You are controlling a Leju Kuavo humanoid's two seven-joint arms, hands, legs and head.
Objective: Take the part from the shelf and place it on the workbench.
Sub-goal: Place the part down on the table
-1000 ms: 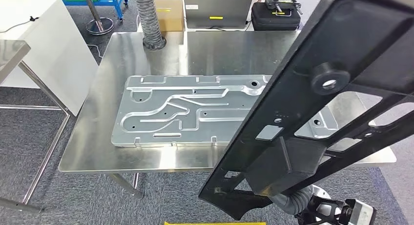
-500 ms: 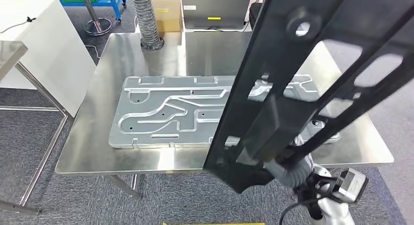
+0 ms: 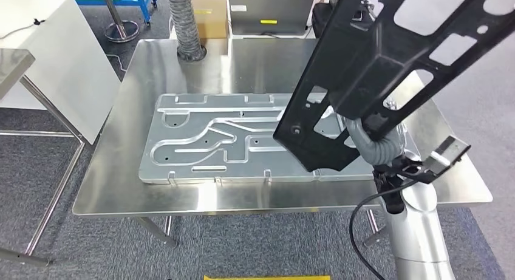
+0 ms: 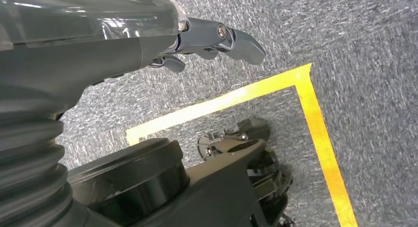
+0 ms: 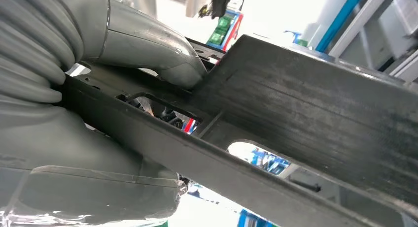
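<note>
Black part (image 3: pixel 388 55) in right hand (image 3: pixel 370 140)

Your right arm (image 3: pixel 419 231): silver tube, black cable looped beside it, grey ribbed wrist cover (image 3: pixel 373 143). Left hand (image 4: pixel 148 40): glossy grey shell, dark screwed fingers (image 4: pixel 231 40).

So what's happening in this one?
The robot's right hand grips a long black frame part, holding it tilted in the air above the steel workbench. It is not set down yet. A stamped silver plate already lies on the bench. The left hand hangs over the carpet, holding nothing.
</note>
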